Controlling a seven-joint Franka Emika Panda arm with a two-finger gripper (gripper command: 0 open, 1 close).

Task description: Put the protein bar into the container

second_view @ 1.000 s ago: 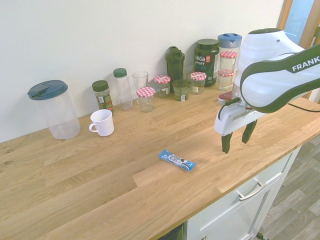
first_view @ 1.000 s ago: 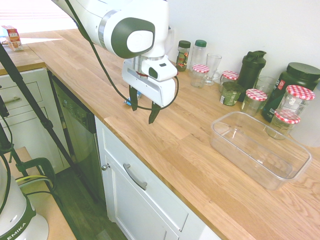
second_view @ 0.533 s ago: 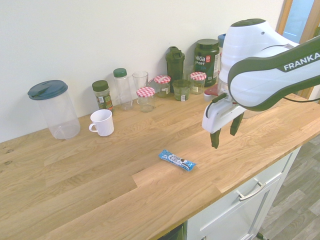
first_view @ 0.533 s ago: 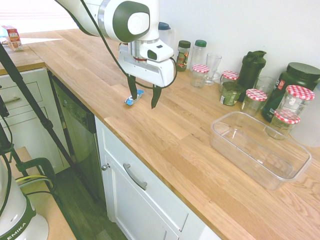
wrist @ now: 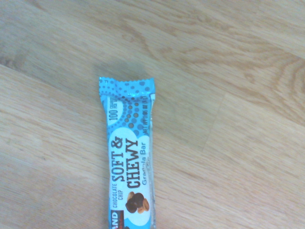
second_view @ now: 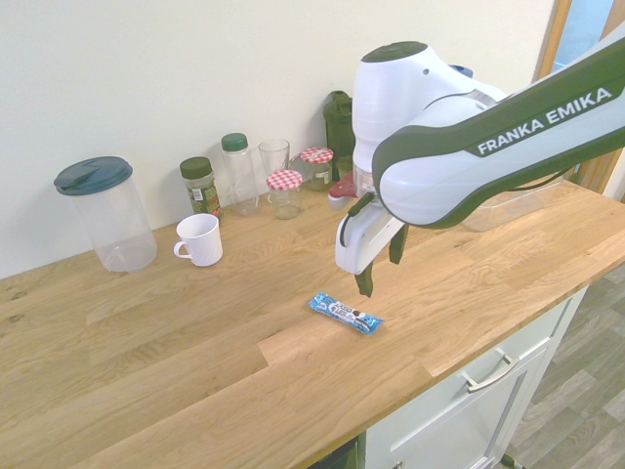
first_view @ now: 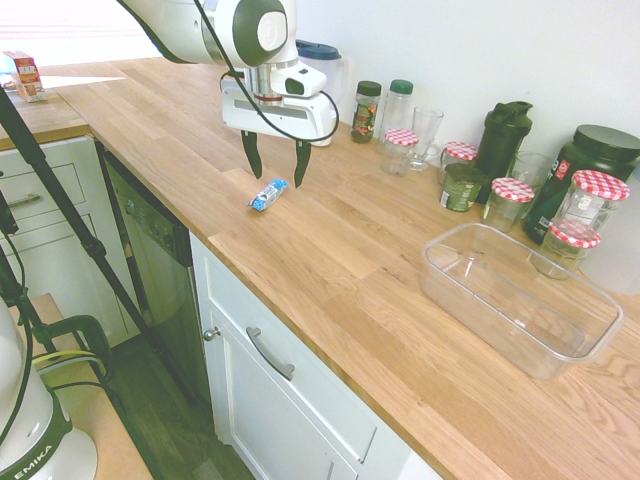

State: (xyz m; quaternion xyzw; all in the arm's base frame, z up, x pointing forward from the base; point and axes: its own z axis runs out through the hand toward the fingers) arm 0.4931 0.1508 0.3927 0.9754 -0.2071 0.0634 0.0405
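The protein bar (first_view: 267, 194) (second_view: 345, 313), in a bright blue and white wrapper, lies flat on the wooden counter near its front edge. In the wrist view the protein bar (wrist: 129, 157) fills the lower middle, printed "SOFT & CHEWY". My gripper (first_view: 274, 166) (second_view: 380, 273) hangs open a little above the counter, just behind the bar, with nothing between its fingers. The container (first_view: 520, 297), a large clear rectangular tub, stands empty far along the counter near the jars; in the second exterior view only a clear edge of the container (second_view: 508, 210) shows behind the arm.
Along the wall stand red-checked-lid jars (first_view: 513, 198), a glass (first_view: 425, 132), spice bottles (first_view: 367, 108), a dark shaker (first_view: 502, 137) and a green tub (first_view: 590, 165). A white mug (second_view: 200, 239) and a lidded clear pitcher (second_view: 103, 212) stand further along.
The arm has swung along the counter away from the container side toward the bar, and the open gripper now hangs just behind the bar. The bar has not moved.
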